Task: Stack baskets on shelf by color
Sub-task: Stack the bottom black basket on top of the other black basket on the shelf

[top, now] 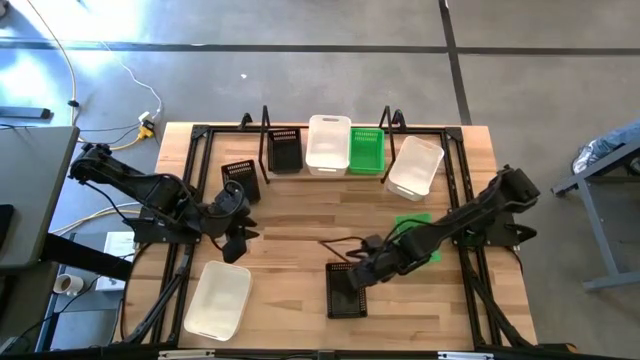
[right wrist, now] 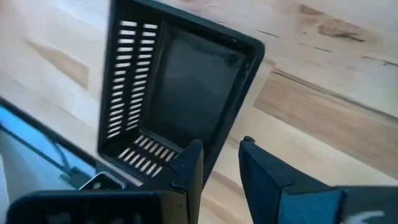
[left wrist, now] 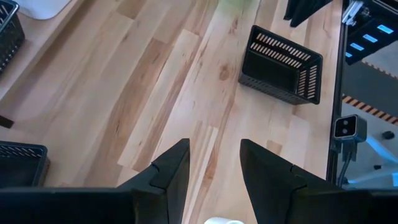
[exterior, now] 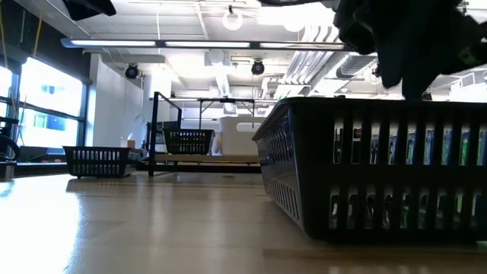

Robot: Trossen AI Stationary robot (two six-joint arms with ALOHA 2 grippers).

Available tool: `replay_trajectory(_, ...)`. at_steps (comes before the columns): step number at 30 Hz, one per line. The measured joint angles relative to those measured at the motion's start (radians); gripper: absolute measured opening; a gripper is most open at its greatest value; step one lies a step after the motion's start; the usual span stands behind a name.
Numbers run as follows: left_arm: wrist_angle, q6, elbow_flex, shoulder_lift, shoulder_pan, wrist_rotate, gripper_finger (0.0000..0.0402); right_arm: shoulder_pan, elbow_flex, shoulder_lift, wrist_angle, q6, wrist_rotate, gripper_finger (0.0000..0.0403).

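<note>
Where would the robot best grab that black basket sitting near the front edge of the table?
Probably by one rim wall, coming down from above. The black basket stands upright with its mouth open and empty, so one finger can slip inside and one outside a thin perforated wall. The right gripper is open and already lined up at such a rim edge. The left gripper waits apart, over bare table.

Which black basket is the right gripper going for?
The black basket near the table's front edge, right under the right gripper, fingers open astride its rim. Another black one sits in the shelf; a third stands loose beside it.
</note>
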Motion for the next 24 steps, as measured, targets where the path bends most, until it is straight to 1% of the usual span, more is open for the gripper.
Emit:
replay_trajectory(12,0.002,0.000,0.000,0.000,0.000,-0.022,0.0131,-0.003,0.000,0.109,0.009,0.011,0.017,0.0090)
replay_trajectory(19,0.004,0.000,0.000,0.000,0.000,-0.022,0.0131,-0.008,-0.001,0.142,0.019,0.011,0.021,0.0089)
replay_trajectory(22,0.004,0.003,0.000,0.000,0.000,-0.022,0.0131,-0.010,-0.001,0.142,0.018,0.012,0.042,0.0079)
replay_trajectory(24,0.006,0.019,0.000,0.000,0.000,-0.022,0.0131,-0.014,-0.001,0.142,0.019,0.012,0.052,0.0058)
